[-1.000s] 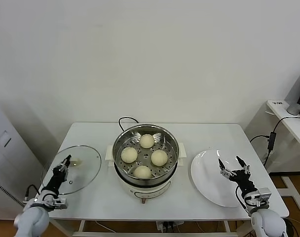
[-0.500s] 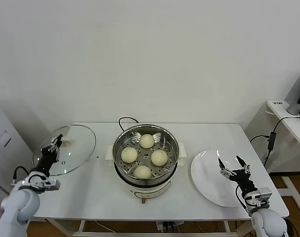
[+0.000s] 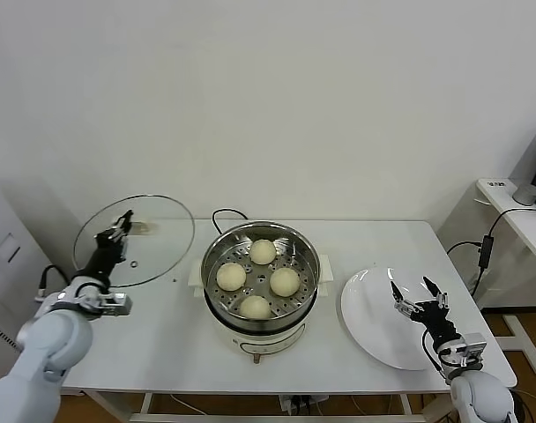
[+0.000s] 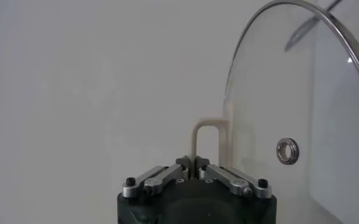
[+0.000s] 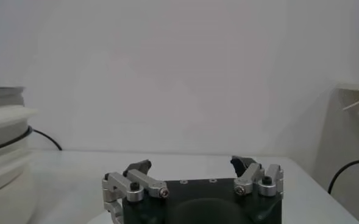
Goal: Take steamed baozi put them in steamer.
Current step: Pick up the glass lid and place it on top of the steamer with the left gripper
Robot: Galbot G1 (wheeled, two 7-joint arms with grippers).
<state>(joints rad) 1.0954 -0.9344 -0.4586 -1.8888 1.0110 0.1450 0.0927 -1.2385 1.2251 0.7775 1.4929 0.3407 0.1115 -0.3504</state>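
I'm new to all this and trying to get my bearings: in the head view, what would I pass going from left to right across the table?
Left end effector holding the glass lid → steamer with four steamed baozi → white plate → open right end effector.

a plain test room in a lab or office, not a home kitchen. a bare white wall point(image 3: 268, 97) fills the far side, with no cupboards or counters. cooking gear sits on a plain white rectangular table point(image 3: 162, 326) with thin metal legs. at the far right a white desk point(image 3: 524, 216) holds a grey computer mouse point(image 3: 525, 193) and trailing black cables point(image 3: 481, 256). a grey cabinet point(image 3: 5, 264) stands at the left.
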